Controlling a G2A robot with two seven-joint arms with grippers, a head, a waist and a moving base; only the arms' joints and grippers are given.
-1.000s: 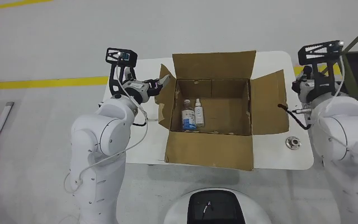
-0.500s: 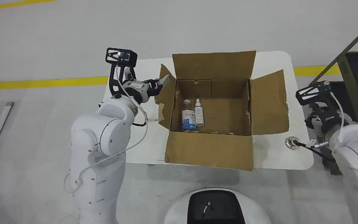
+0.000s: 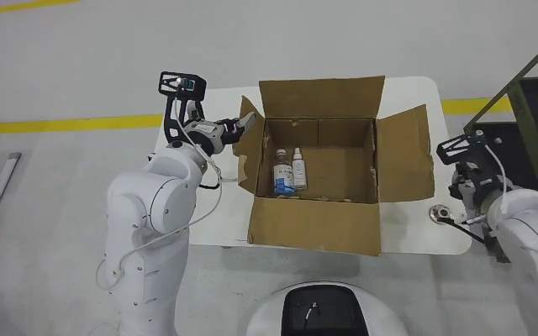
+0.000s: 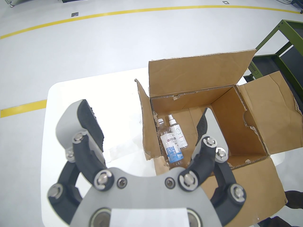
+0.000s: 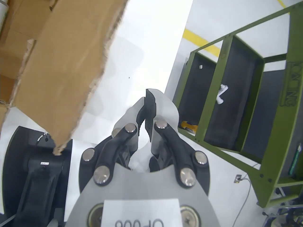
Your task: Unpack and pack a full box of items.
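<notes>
The right gripper, pressed together and empty, was drawn back toward the near right of the table. The left gripper was kept spread at the box, where two bottles were already packed.

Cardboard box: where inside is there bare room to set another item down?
Free: the floor of the cardboard box from the spray bottle to its right wall. Crowded: by the left wall, the clear bottle beside the spray bottle.

Left gripper spread wide; right gripper pressed closed.
</notes>
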